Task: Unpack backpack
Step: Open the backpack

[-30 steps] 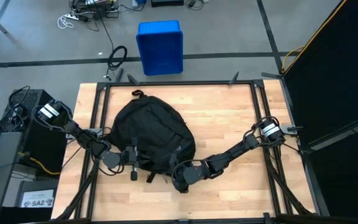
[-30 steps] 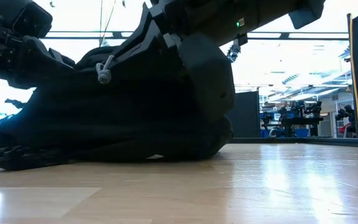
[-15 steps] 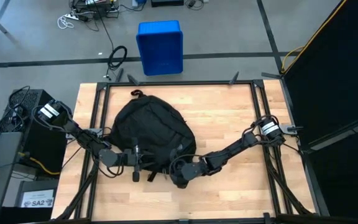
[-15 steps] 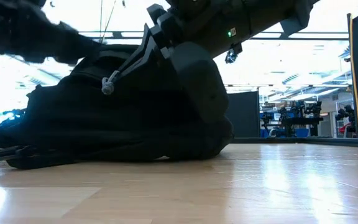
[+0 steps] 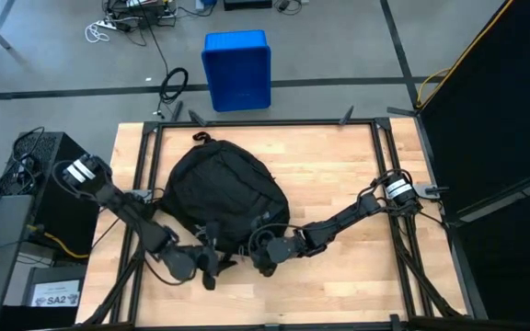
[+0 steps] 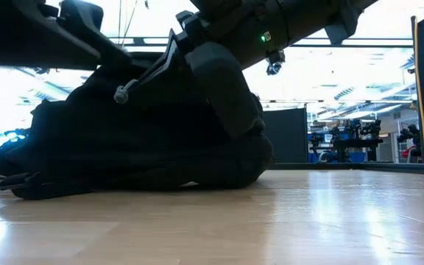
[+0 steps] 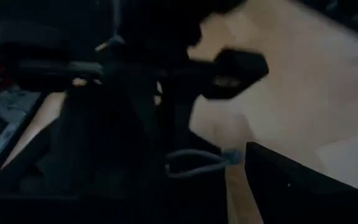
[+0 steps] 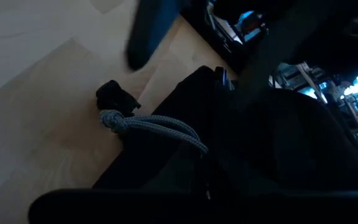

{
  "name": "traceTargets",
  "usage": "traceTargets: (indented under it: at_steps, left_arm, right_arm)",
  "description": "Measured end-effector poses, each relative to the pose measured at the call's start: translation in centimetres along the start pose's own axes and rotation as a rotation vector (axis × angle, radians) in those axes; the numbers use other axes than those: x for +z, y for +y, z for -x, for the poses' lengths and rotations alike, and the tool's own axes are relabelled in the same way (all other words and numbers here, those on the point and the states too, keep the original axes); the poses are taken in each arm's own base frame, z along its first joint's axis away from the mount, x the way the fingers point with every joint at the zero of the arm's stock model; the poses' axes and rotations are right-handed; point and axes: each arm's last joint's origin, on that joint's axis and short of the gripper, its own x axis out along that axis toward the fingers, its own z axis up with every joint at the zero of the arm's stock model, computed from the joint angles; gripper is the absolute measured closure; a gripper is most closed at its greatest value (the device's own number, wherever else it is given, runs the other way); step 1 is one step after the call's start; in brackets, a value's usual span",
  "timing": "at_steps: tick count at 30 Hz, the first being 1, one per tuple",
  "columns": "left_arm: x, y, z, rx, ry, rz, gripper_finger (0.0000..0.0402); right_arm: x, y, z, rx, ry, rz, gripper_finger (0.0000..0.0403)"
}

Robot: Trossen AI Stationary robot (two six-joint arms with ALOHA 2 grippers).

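The black backpack [image 5: 224,195] lies flat on the left half of the wooden table, its straps [image 6: 35,184] trailing on the wood near the front edge. My right gripper [image 5: 263,250] is at its near right corner, shut on a grey pull cord whose knotted end [image 8: 112,118] sticks out free. My left gripper [image 5: 208,268] stands just off the backpack's near edge, open. The wood and a loop of grey cord [image 7: 197,163] show between its fingers, and it touches nothing that I can see. My right gripper holds the grey pull cord [image 8: 185,135] at the backpack's near right corner. Dark fabric and the fingers hide the place of contact. The fingers slant down from the table's right. The knotted free end [image 6: 121,93] hangs clear of the table, beyond the fingertips.
The table's right half [image 5: 339,175] is bare wood. A blue bin [image 5: 237,69] stands on the floor beyond the far edge. A black panel [image 5: 504,138] lines the right side. Cables and a dark box [image 5: 44,175] sit left of the table.
My left gripper has drawn back from the backpack's near edge toward the table's near edge and a little to the right, rolling as it went. My right gripper has shifted slightly toward the backpack with the cord. The backpack stays where it was.
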Motion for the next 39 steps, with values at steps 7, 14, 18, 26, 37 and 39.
traceTargets:
  at_steps: [7, 14, 18, 26, 37, 39]
  left_arm:
    - [-0.2, -1.6, -1.1, 0.113, 0.13, -0.11, 0.0204]
    - [-0.5, -1.5, -0.9, 0.132, 0.216, -0.041, 0.0204]
    - [-0.7, -1.5, -0.9, 0.123, 0.232, -0.012, 0.0204]
    - [-1.2, -0.3, -1.8, 0.154, 0.285, 0.033, 0.0209]
    - [-1.3, 0.6, -2.6, 0.157, 0.302, 0.04, 0.0392]
    - [-1.2, 0.5, -2.6, 0.159, 0.293, 0.046, 0.0397]
  right_arm:
    - [0.0, 0.0, 0.0, -0.001, 0.001, -0.016, 0.0403]
    - [0.0, -0.1, 0.0, -0.003, 0.002, -0.021, 0.0403]
    - [0.0, -0.1, 0.0, -0.003, 0.001, -0.023, 0.0403]
    - [0.0, -0.1, 0.0, -0.01, 0.0, -0.025, 0.0403]
    - [0.2, 0.1, 0.1, -0.001, -0.012, -0.035, 0.0393]
    - [0.2, 0.2, 0.1, 0.019, -0.024, -0.042, 0.0386]
